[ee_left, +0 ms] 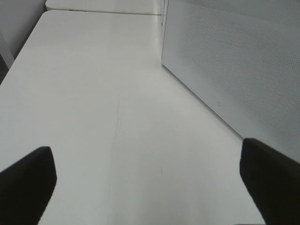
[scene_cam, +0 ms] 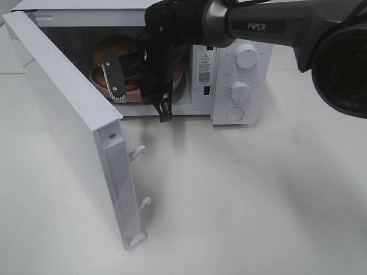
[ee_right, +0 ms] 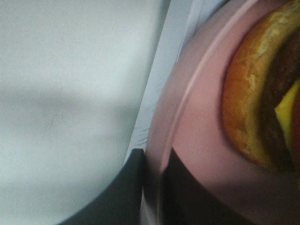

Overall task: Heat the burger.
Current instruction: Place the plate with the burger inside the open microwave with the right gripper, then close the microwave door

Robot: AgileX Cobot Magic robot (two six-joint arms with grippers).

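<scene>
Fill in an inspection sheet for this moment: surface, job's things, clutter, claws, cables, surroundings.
Surface: white table, carrying the microwave.
Job's things: burger on a pink plate in the microwave's cavity; door swung wide open.
Clutter: nothing seen.
Grippers: right claw shut on the plate's rim, one finger on each side; left claw open and empty above the table.
Cables: nothing seen.
Surroundings: another white surface beyond the table's far end.
</scene>
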